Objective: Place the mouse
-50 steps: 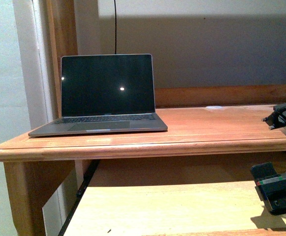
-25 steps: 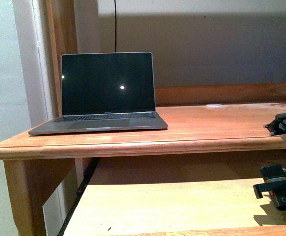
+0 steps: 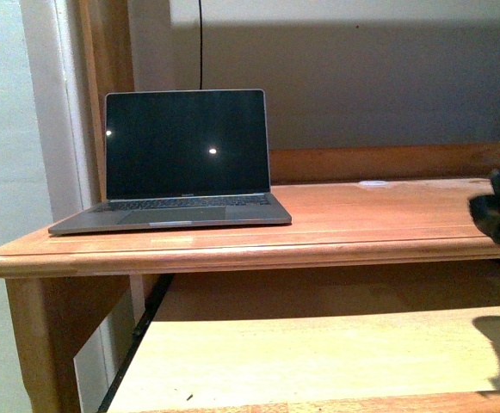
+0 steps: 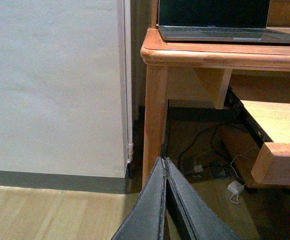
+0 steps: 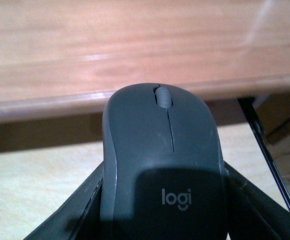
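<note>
The mouse [image 5: 163, 165] sits in the right gripper [image 5: 164, 175], pinched from both sides by its two dark fingers [image 5: 80, 210]. The mouse is dark grey and domed, with its wheel [image 5: 162, 96] facing away from the wrist camera and a "logi" mark near the back. It is held in the air just in front of the rounded front edge of the desk [image 5: 135, 65], over the pale pull-out shelf [image 5: 40, 185] below the desktop. It touches neither.

In the front view the right gripper is only a dark blur at the right border, about level with the desktop edge, and the mouse cannot be made out there. A shadow lies on the shelf beneath it.

The laptop [image 3: 185, 159] stands open on the left part of the desk, well apart from the mouse. Its screen is dark, with two small bright reflections.

The left gripper [image 4: 165, 200] hangs low beside the desk's left leg [image 4: 154, 115], its fingers pressed together with nothing between them. Beyond it are the wall [image 4: 55, 85], the floor [image 4: 45, 212] and some cables [image 4: 204, 155] under the desk.
</note>
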Available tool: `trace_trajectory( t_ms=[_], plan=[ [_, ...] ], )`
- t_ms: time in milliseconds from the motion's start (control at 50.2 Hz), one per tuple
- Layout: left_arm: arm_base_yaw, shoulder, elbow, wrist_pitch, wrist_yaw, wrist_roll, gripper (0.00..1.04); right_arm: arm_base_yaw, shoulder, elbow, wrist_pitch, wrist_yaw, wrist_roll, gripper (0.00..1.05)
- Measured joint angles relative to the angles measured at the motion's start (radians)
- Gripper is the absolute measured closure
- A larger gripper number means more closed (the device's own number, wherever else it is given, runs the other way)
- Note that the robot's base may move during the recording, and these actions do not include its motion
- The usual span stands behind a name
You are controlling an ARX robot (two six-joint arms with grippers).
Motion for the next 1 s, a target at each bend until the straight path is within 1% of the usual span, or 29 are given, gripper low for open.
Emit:
trace_trajectory(
  t_ms=[100, 140, 199, 259, 279, 319, 459, 598, 658, 678, 718, 758, 798, 837, 957, 997],
  plan=[
    [0.0, 0.0, 0.0, 0.0, 0.0, 0.0, 1.02, 0.045, 0.076, 0.126, -0.028, 0.047, 0.014, 0.49],
    [0.0, 0.0, 0.0, 0.0, 0.0, 0.0, 1.02, 0.071, 0.14, 0.217, -0.054, 0.07, 0.029, 0.49],
    [0.0, 0.0, 0.0, 0.0, 0.0, 0.0, 0.89, 0.104, 0.243, 0.349, -0.087, 0.112, 0.034, 0.49],
    [0.0, 0.0, 0.0, 0.0, 0.0, 0.0, 0.79, 0.13, 0.352, 0.481, -0.119, 0.159, 0.033, 0.49],
    [0.0, 0.0, 0.0, 0.0, 0.0, 0.0, 0.73, 0.136, 0.383, 0.517, -0.129, 0.176, 0.032, 0.49],
    [0.0, 0.0, 0.0, 0.0, 0.0, 0.0, 0.68, 0.145, 0.442, 0.587, -0.153, 0.204, 0.031, 0.49],
    [0.0, 0.0, 0.0, 0.0, 0.0, 0.0, 0.48, 0.16, 0.586, 0.759, -0.216, 0.263, 0.025, 0.49],
    [0.0, 0.0, 0.0, 0.0, 0.0, 0.0, 0.22, 0.163, 0.718, 0.905, -0.251, 0.307, 0.008, 0.49],
    [0.0, 0.0, 0.0, 0.0, 0.0, 0.0, 0.08, 0.164, 0.749, 0.935, -0.254, 0.314, -0.002, 0.49],
    [0.0, 0.0, 0.0, 0.0, 0.0, 0.0, 0.06, 0.165, 0.756, 0.942, -0.253, 0.32, -0.01, 0.49],
    [0.0, 0.0, 0.0, 0.0, 0.0, 0.001, 0.08, 0.167, 0.764, 0.943, -0.237, 0.326, -0.022, 0.48],
    [0.0, 0.0, 0.0, 0.0, 0.0, 0.001, 0.08, 0.169, 0.766, 0.943, -0.222, 0.322, -0.026, 0.39],
    [0.0, 0.0, 0.0, 0.0, 0.0, 0.001, 0.08, 0.169, 0.766, 0.94, -0.201, 0.315, -0.029, 0.32],
    [0.0, 0.0, 0.0, 0.0, 0.0, 0.001, 0.08, 0.169, 0.763, 0.934, -0.181, 0.305, -0.028, 0.27],
    [0.0, 0.0, 0.0, 0.0, 0.0, 0.001, 0.08, 0.164, 0.718, 0.865, -0.091, 0.246, -0.014, 0.07],
    [0.0, 0.0, 0.0, 0.0, 0.0, 0.001, 0.08, 0.16, 0.698, 0.837, -0.067, 0.219, -0.005, 0.06]
  ],
)
